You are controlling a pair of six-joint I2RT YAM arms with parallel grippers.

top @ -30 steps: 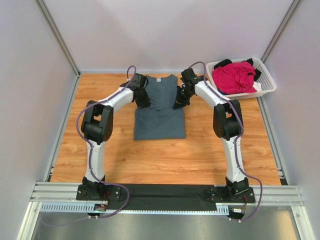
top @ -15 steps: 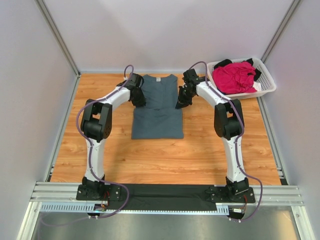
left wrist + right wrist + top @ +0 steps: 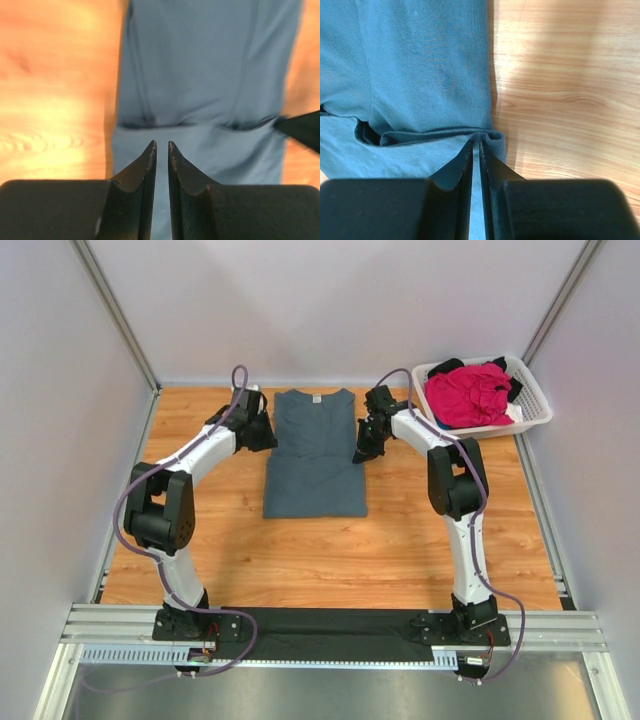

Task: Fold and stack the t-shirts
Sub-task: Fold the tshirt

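T-shirts first: the blue-grey t-shirt (image 3: pixel 315 455) lies flat on the far middle of the table (image 3: pixel 400 560). Its collar end, with the little neck label (image 3: pixel 315 397), sits close to the far edge. The sides are folded in, so it reads as a tall block that's slightly wider at the near end.

Room-wise, there's a broad stretch of bare wood between the shirt's near hem and the arm bases. There's also a decent strip on either side of it. The far right corner is taken up by the basket (image 3: pixel 535 410), which holds the pink t-shirt (image 3: pixel 465 392) with a black t-shirt (image 3: pixel 447 367) poking out around it (so that side is the tighter one).

The left gripper (image 3: pixel 262 432) sits just beside the shirt's upper left edge, over the wood. In its wrist view its fingers (image 3: pixel 137 180) are pulled in to a thin slit with nothing between them, and the cloth is spread out beyond the tips, not touching them as far as I can see.

The right gripper (image 3: pixel 362 448) is at the shirt's right edge, about halfway down. Its fingers (image 3: pixel 495 175) are clenched right on the rolled lip of a fold, and the cloth puckers up at the tips (image 3: pixel 476 142), so it looks like a pinch on that edge. Bare wood is just to the right of it.
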